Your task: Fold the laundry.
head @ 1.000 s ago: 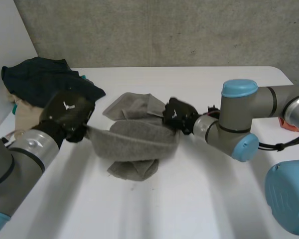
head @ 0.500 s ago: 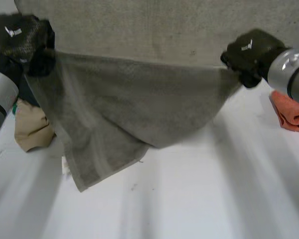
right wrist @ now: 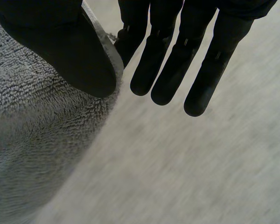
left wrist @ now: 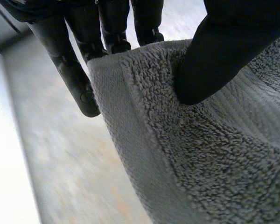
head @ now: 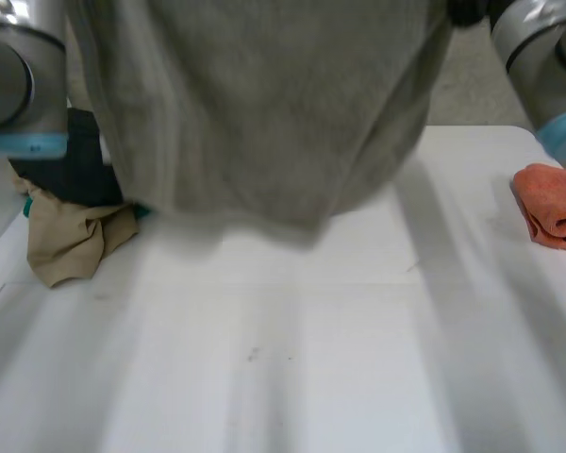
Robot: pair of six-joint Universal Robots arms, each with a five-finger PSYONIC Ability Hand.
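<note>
A grey towel (head: 264,104) hangs spread out high over the white table (head: 292,359), held up between my two arms. In the left wrist view my left hand (left wrist: 224,51) pinches one top corner of the towel (left wrist: 200,149), thumb on the near face and fingers (left wrist: 84,56) behind it. In the right wrist view my right hand (right wrist: 70,51) pinches the opposite top corner of the towel (right wrist: 32,140) the same way, its thumb pressing the edge against its straight fingers (right wrist: 177,60). The towel's lower edge sags in a curve above the table's far half.
A folded orange-pink cloth (head: 552,203) lies at the table's right edge. At the far left sit a crumpled beige cloth (head: 71,236) and a dark garment (head: 71,170). My left arm (head: 19,85) and right arm (head: 538,57) are raised on either side.
Both hands have lifted the towel from a bunched heap on the table to high in front of the head camera and pulled apart, so it now hangs open.
</note>
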